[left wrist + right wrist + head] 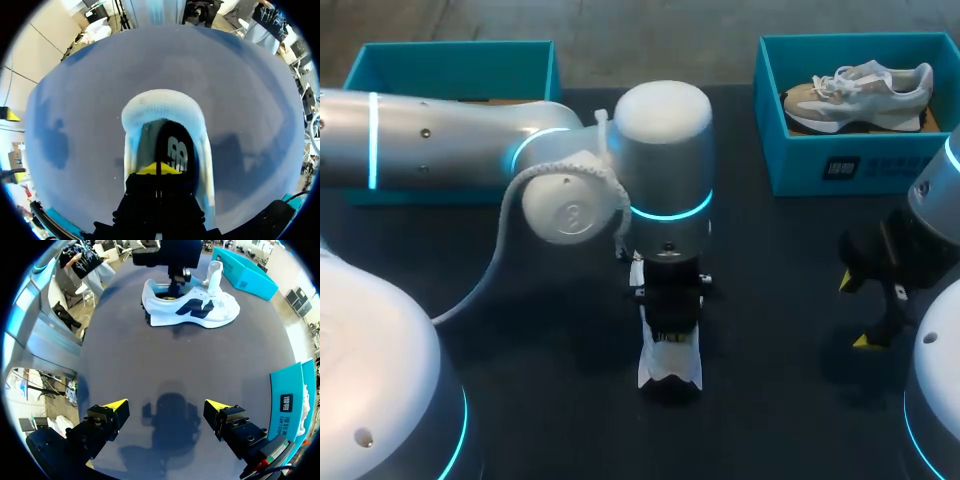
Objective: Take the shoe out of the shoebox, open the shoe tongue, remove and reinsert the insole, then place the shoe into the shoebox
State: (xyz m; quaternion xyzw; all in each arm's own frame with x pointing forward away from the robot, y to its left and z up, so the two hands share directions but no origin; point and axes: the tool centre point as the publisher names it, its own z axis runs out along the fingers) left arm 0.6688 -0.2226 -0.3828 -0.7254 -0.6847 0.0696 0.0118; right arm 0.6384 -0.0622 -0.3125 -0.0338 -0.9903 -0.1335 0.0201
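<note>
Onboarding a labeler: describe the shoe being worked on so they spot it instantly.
On the dark table, look mid-table under the left end effector: a white shoe. Unlike the beige shoe in the teal box, it sits outside any box.

Bench [550, 400] matt, dark, smooth. White shoe [160, 107]: fine mesh-like weave at toe, smoother side panels. Shoebox [800, 155] matt teal cardboard. Left arm [660, 140] glossy white shell, looks like plastic. Right claw [166, 404] matt black, yellow tips matt.
</note>
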